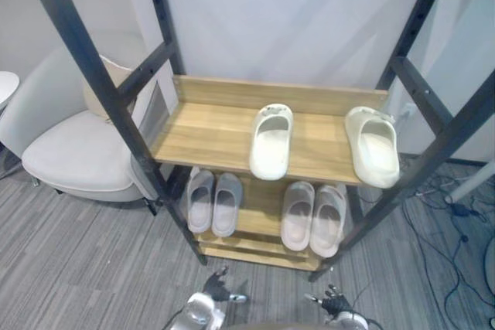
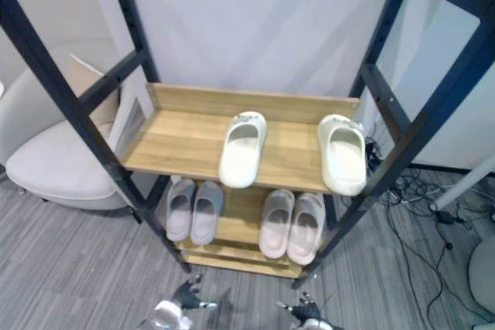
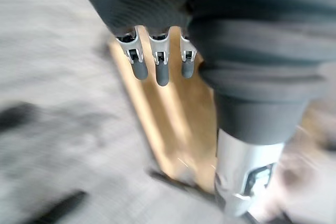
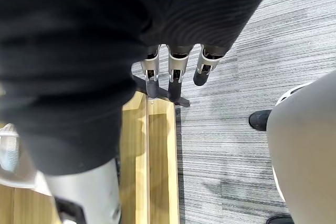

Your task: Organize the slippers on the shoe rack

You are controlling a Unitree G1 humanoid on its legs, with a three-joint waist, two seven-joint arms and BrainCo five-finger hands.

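Left eye view: on the upper shelf of the black-framed wooden shoe rack [image 1: 209, 133], one cream foam slipper [image 1: 271, 141] lies mid-shelf. The other cream slipper [image 1: 373, 146] lies well apart at the right edge, so this pair probably needs ordering. Below, the grey slipper pair [image 1: 213, 202] and the second grey pair [image 1: 313, 217] sit neatly.

Left wrist view: the left robot hand [image 3: 161, 66] is released, fingers straight and empty.

Right wrist view: the right robot hand [image 4: 178, 64] is likewise released.

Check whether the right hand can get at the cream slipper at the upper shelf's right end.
Probably yes. The right hand hangs low and empty, fingers relaxed, and the cream slipper lies uncovered at the open front of the upper shelf. The black frame post beside it may crowd the approach.
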